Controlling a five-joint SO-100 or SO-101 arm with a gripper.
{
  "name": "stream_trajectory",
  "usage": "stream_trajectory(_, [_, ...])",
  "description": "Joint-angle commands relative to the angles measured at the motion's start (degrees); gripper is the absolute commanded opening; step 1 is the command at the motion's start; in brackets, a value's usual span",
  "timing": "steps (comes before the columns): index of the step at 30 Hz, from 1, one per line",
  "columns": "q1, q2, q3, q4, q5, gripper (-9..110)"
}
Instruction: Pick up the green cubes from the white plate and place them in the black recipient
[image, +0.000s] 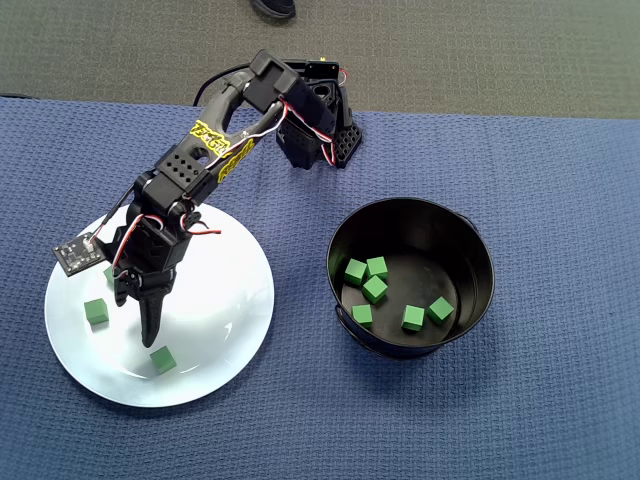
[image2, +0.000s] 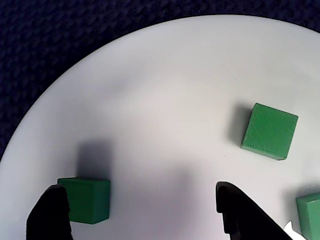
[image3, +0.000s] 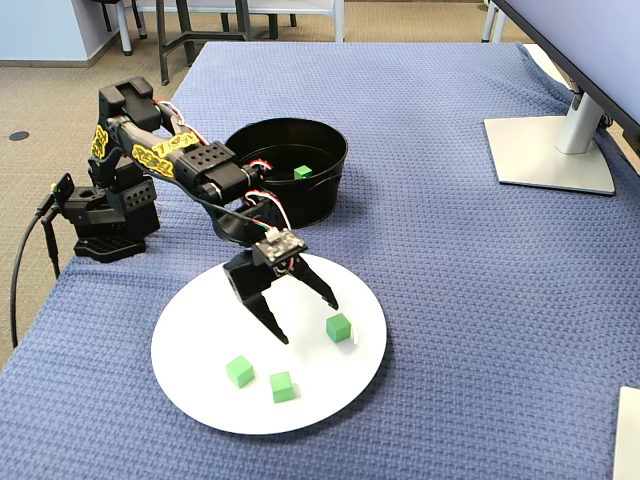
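Three green cubes lie on the white plate (image: 220, 290): one (image: 96, 312) at its left, one (image: 163, 360) near the bottom, one (image: 108, 272) half hidden under the arm. My gripper (image: 140, 318) hangs open just above the plate (image3: 200, 340), empty. In the wrist view one cube (image2: 90, 200) sits just inside the left finger (image2: 50, 215), apart from the right finger (image2: 240, 215); two more cubes (image2: 269, 131) (image2: 310, 215) lie outside, to the right. The black recipient (image: 480, 240) stands right of the plate and holds several green cubes (image: 375, 289).
The arm's base (image: 320, 130) stands at the back of the blue cloth (image: 560, 400). A monitor stand (image3: 555, 150) occupies the far right in the fixed view. The table's edge runs behind the base, with a cable (image3: 20, 270) hanging there.
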Motion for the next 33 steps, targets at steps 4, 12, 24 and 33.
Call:
stream_trajectory(4, [-2.7, -1.5, -7.7, 1.9, -0.1, 29])
stream_trajectory(12, [-7.5, -2.6, -9.1, 2.0, 0.6, 31])
stream_trajectory(24, [-8.1, -6.1, -10.5, 2.2, 0.2, 28])
stream_trajectory(33, [-6.9, -9.3, -13.7, 1.2, 0.4, 25])
